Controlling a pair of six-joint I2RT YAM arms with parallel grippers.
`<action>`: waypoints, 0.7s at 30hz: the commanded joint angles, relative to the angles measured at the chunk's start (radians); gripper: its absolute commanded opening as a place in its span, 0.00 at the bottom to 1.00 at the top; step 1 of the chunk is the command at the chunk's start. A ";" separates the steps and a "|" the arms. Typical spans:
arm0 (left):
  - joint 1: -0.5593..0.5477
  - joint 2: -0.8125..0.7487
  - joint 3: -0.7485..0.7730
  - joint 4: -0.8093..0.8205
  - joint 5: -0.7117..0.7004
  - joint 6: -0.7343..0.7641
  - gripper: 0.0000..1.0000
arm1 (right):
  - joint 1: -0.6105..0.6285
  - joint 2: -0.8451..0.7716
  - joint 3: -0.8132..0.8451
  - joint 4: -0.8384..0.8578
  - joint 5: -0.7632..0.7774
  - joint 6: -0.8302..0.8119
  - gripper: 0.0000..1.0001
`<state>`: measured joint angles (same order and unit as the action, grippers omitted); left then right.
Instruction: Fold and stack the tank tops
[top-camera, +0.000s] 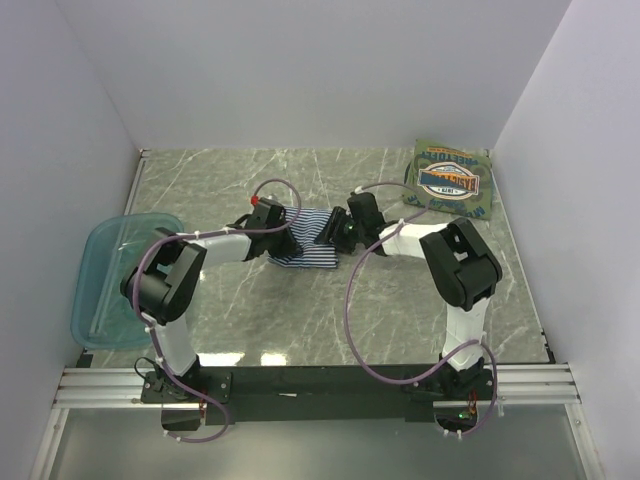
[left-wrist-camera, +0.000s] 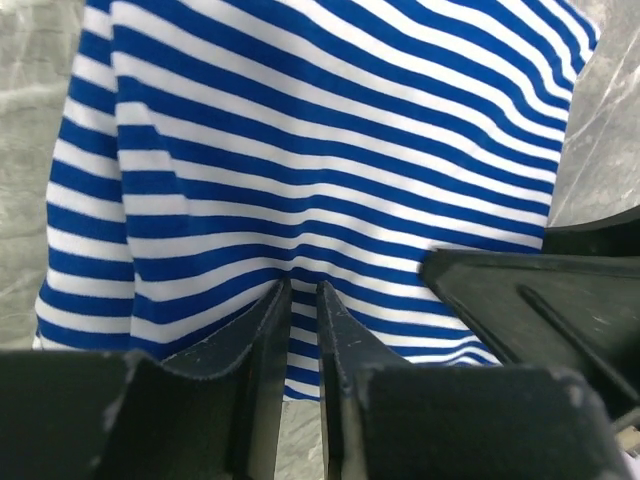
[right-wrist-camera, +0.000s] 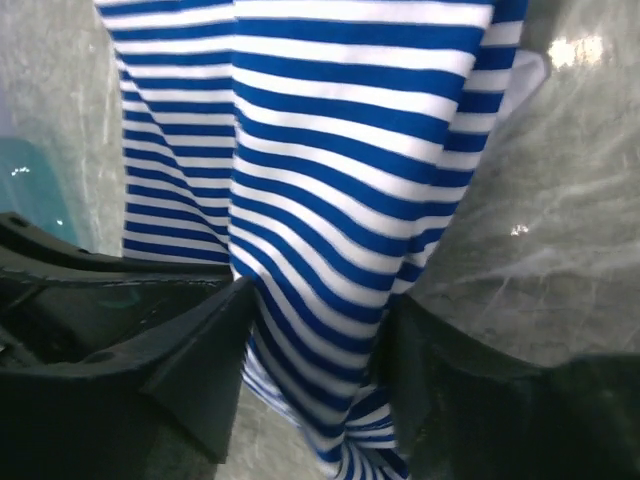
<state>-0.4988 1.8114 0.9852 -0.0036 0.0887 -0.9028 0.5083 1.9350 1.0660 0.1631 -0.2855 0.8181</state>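
Striped top (top-camera: 305, 246) mid-table, being pinched at opposite ends. Left gripper (left-wrist-camera: 300, 292) nearly closed on a thin fold; right gripper (right-wrist-camera: 318, 300) half open, closing around bunched cloth. Likely being gripped so for folding over. Olive top (top-camera: 452, 180) folded, far right corner.

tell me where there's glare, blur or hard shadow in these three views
top external: bright glare patches on the table's front edge, left of centre, sharp throughout, no hard shadows; left wrist: navy-and-white striped tank top crisp, the black left gripper up close slightly soft; right wrist: white glare spots on the grey marbled tabletop, stripes blurring toward the bottom edge
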 joint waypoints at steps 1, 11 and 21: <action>-0.023 0.019 -0.014 0.022 0.032 0.001 0.22 | 0.006 0.027 0.002 -0.075 0.018 0.016 0.52; -0.020 -0.190 0.206 -0.269 -0.081 0.054 0.35 | -0.001 -0.042 0.248 -0.482 0.356 -0.261 0.00; -0.009 -0.458 0.120 -0.357 -0.037 0.111 0.36 | -0.056 0.047 0.590 -0.689 0.707 -0.635 0.00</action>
<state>-0.5091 1.3991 1.1656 -0.3004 0.0319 -0.8341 0.4828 1.9484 1.5433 -0.4603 0.2359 0.3626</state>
